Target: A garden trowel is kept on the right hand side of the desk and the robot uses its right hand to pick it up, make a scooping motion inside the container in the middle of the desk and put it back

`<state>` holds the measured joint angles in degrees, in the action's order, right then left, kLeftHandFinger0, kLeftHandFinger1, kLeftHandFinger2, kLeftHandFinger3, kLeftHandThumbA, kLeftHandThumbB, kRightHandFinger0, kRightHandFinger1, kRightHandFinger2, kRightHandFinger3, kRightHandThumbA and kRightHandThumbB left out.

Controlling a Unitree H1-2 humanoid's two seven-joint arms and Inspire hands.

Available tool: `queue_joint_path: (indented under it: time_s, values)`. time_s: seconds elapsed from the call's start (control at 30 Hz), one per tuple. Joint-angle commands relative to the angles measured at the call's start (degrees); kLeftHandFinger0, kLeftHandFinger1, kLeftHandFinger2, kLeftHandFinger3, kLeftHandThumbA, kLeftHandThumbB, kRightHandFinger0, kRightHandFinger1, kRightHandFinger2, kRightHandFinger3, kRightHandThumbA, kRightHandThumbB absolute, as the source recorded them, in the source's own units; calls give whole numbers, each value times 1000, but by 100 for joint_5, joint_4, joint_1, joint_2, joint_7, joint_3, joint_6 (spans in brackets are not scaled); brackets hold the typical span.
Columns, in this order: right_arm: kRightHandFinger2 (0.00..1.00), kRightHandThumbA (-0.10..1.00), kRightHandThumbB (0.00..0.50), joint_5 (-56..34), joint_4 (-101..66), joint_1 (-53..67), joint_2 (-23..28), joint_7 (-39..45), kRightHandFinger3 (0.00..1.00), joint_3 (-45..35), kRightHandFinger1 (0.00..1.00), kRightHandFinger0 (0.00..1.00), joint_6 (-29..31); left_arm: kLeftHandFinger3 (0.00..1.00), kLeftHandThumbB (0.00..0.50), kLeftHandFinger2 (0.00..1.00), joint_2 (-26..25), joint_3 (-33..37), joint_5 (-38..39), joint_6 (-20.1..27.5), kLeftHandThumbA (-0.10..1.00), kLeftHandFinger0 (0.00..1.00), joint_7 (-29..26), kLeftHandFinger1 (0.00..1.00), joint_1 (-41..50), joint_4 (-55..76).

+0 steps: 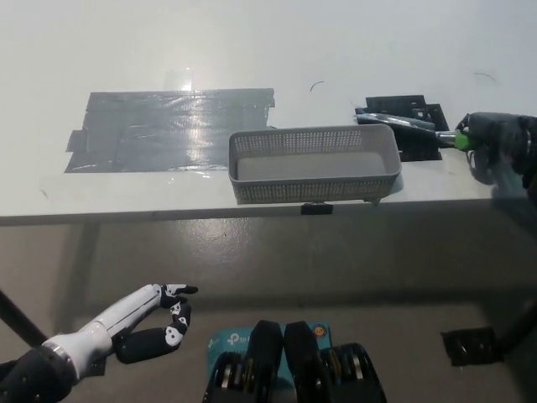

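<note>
At the right edge of the frame, the black right hand has its fingers wrapped around the green handle of the garden trowel, gripping it so that only a short green stub shows at the hand's left side. From there the trowel's grey blade reaches toward picture left, its tip just past the upper right corner of the container; whether the blade touches the surface under it cannot be told. Beneath the blade lies a black mat, in the upper right part of the frame, right behind the container's right end. The container is a grey perforated basket with low walls, sitting at the middle of the white desk, close to the desk's near edge. To its left, in the upper left of the frame, a wide patch of grey tape lies flat on the desk. The white left hand rests at the lower left, below the desk edge, fingers loosely spread and holding nothing.
</note>
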<state>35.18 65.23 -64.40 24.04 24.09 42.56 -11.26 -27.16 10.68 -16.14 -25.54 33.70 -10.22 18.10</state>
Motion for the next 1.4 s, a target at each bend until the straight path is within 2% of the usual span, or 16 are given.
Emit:
queue_joint_path:
  time_s: [0.0, 0.23, 0.3, 0.33, 0.37, 0.4, 0.47, 0.53, 0.63, 0.83, 0.87, 0.93, 1.03, 1.07, 1.23, 1.37]
  values:
    - [329, -100, 113, 590, -56, 283, 93, 953, 762, 514, 314, 113, -285, 1000, 0, 955, -170, -81, 101, -139, 692, 1000, 177, 951, -196, 233]
    - [400, 9, 37, 831, -601, 664, 245, 280, 1000, 586, 326, 109, -474, 1000, 0, 940, -198, -59, 53, -139, 683, 1000, 295, 951, -289, 191]
    - [442, 328, 0, 933, -592, 895, 190, -651, 1000, 426, 383, 149, -588, 1000, 0, 937, -202, -42, -19, -139, 729, 1000, 320, 962, -290, 192]
    - [354, 357, 0, 883, -698, 970, 202, -783, 1000, 294, 302, 55, -609, 1000, 0, 932, -169, -82, -19, -139, 739, 1000, 338, 961, -280, 187]
    - [208, 282, 0, 722, -720, 1092, 173, -1295, 679, 0, 195, 2, -477, 1000, 0, 927, -213, -39, 40, -138, 735, 1000, 300, 959, -294, 185]
    - [284, 174, 0, 711, -750, 1138, 176, -1429, 503, -99, 224, 0, -414, 1000, 0, 922, -229, -19, 28, -138, 746, 1000, 298, 950, -299, 193]
    - [542, 142, 0, 665, -772, 1256, 155, -1806, 369, -356, 332, 0, -285, 1000, 0, 919, -239, 6, 14, -138, 752, 1000, 307, 947, -307, 192]
    - [598, -21, 0, 645, -1036, 1467, 197, -2239, 394, -629, 357, 4, -60, 1000, 0, 927, -209, -21, 15, -139, 755, 1000, 333, 957, -289, 172]
    - [568, -100, 0, 504, -1188, 1659, 167, -2744, 779, -1056, 341, 24, 294, 1000, 0, 932, -198, -48, 51, -139, 736, 1000, 349, 953, -281, 192]
    - [263, -100, 0, 381, -1145, 1865, -7, -3155, 502, -1606, 105, 0, 653, 1000, 0, 933, -197, -39, 24, -139, 745, 1000, 376, 956, -223, 178]
    - [211, -100, 0, 349, -1141, 1889, -21, -3170, 253, -1662, 54, 0, 715, 1000, 0, 933, -199, -28, 32, -139, 742, 1000, 380, 946, -223, 191]
    - [311, -100, 0, 324, -1089, 1898, -25, -3231, 161, -1730, 113, 0, 868, 1000, 0, 929, -188, -25, 24, -139, 734, 1000, 381, 945, -228, 187]
    - [452, -100, 0, 313, -959, 1841, -44, -3290, 316, -1794, 182, 0, 941, 1000, 0, 915, -197, -15, 29, -139, 734, 1000, 364, 936, -228, 176]
    - [476, -100, 0, 306, -956, 1819, -11, -3346, 178, -1828, 180, 0, 1003, 1000, 0, 920, -154, -63, 47, -138, 711, 1000, 370, 939, -218, 162]
    - [571, -100, 0, 321, -1109, 1716, 129, -3257, 183, -1899, 222, 0, 1072, 1000, 0, 934, -193, -17, -10, -139, 734, 1000, 431, 938, -228, 174]
    - [625, -100, 0, 378, -1206, 1384, 386, -3282, 415, -1879, 271, 0, 1462, 1000, 0, 914, -223, -11, -10, -139, 732, 1000, 445, 925, -227, 158]
